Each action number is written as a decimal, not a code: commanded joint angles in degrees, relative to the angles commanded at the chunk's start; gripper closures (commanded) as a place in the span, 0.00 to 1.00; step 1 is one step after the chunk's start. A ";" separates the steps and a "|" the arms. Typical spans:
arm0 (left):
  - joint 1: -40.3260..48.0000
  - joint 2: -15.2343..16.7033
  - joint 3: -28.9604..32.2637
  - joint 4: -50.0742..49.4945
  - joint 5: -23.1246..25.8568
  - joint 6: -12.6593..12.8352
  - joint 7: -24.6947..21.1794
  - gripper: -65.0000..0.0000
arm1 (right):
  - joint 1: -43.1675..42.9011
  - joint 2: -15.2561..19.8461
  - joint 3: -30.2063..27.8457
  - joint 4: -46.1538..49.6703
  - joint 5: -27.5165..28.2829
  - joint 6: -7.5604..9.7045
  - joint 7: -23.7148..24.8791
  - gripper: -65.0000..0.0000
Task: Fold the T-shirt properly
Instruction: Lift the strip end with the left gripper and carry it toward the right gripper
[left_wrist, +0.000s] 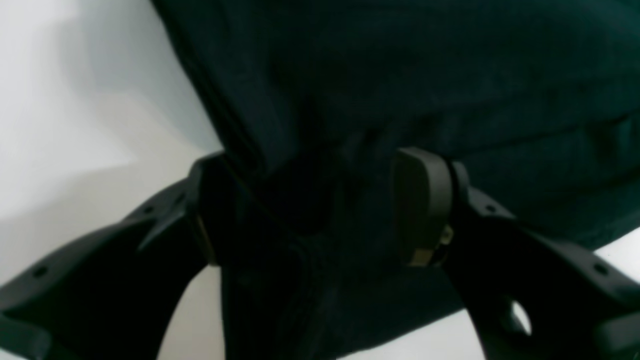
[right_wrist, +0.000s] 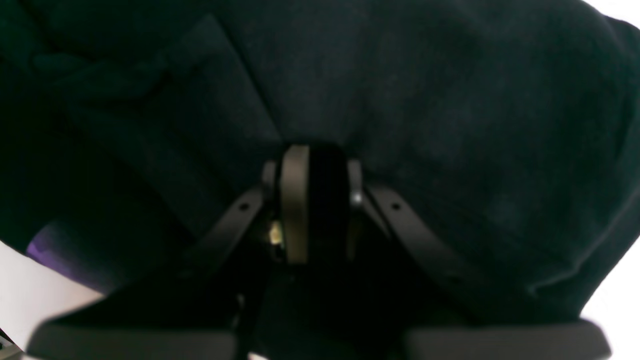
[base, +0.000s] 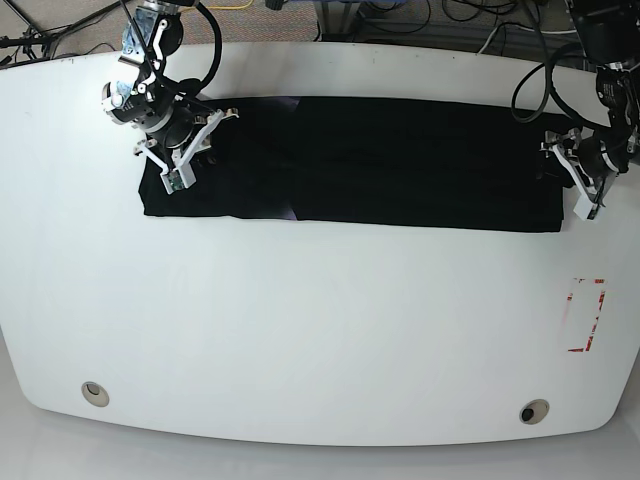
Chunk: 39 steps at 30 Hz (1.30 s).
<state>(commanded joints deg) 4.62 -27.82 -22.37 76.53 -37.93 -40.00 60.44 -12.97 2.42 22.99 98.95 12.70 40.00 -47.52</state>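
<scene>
The white table is the biggest thing, its near corners rounded. Next comes the black T-shirt, laid out as a long, low band across the far part of the table, from under the right gripper to under the left gripper. Its near edge runs nearly straight in the base view, and the left wrist view shows creases and overlapping layers near that end. Of the 2 arms, the right one reaches over the shirt's end on the base view's left, and its pincer is narrow, with a slim dark gap between the 2 fingers; I cannot tell whether cloth is caught there. The left one is over the opposite end, its pincer wide, the 2 fingers well apart with black fabric visible between them. Dark cables loop beside the left arm. Smaller still are the red marks on the table, in a broken upright outline near the base view's right edge, then 2 round fittings, 1 near each near corner: the first and the second. Small purple patches show at the shirt's near and far edges.
</scene>
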 joint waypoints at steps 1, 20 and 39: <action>0.09 0.00 0.00 0.09 0.00 0.00 0.00 0.35 | 0.00 0.00 0.00 0.00 0.00 0.00 0.00 0.86; -1.85 2.37 -0.09 0.53 0.35 0.00 0.00 0.98 | 0.00 -0.09 0.00 -0.09 0.00 0.00 0.00 0.86; 1.58 4.57 11.69 31.30 0.00 3.74 6.24 0.98 | 0.00 -0.09 0.00 -0.09 0.00 0.00 0.00 0.86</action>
<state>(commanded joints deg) 6.20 -23.25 -10.68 107.82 -37.93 -36.26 66.68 -12.97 2.33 22.99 98.86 12.70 40.00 -47.52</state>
